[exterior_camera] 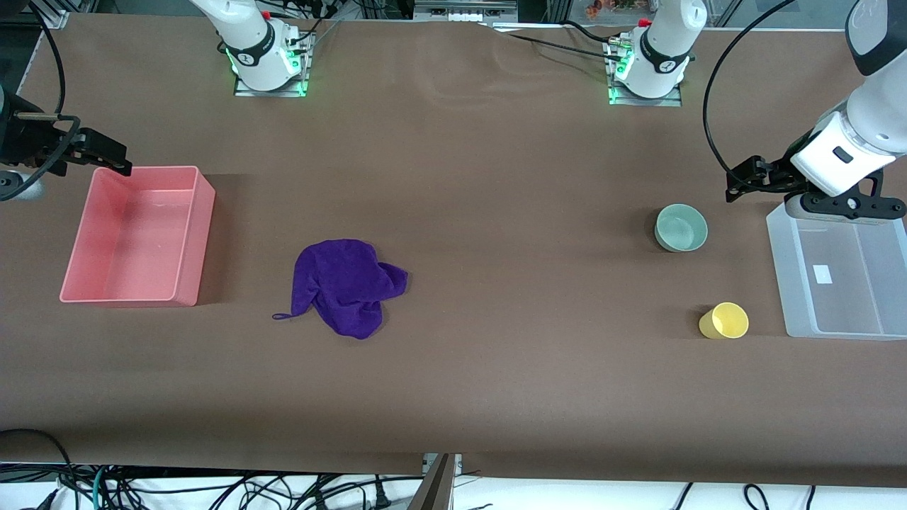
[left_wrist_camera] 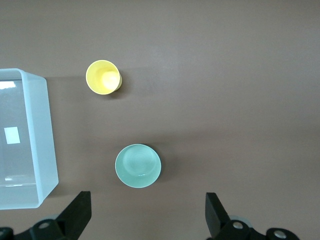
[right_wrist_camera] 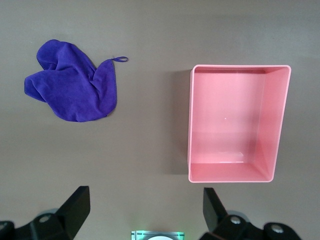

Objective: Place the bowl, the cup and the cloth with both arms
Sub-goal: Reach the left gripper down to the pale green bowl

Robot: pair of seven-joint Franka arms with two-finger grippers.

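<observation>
The mint-green bowl (exterior_camera: 681,227) stands on the brown table near the left arm's end; it also shows in the left wrist view (left_wrist_camera: 138,165). The yellow cup (exterior_camera: 724,321) sits nearer the front camera than the bowl, and its open mouth shows in the left wrist view (left_wrist_camera: 103,77). The purple cloth (exterior_camera: 346,285) lies crumpled mid-table toward the right arm's end, its loop showing (right_wrist_camera: 72,89). My left gripper (exterior_camera: 738,185) is open and empty in the air beside the bowl (left_wrist_camera: 148,210). My right gripper (exterior_camera: 113,159) is open and empty over the pink bin's edge (right_wrist_camera: 145,207).
A pink bin (exterior_camera: 147,168) stands at the right arm's end of the table, beside the cloth (right_wrist_camera: 240,66). A clear plastic bin (exterior_camera: 779,269) stands at the left arm's end, beside the bowl and cup (left_wrist_camera: 42,130). Both hold nothing.
</observation>
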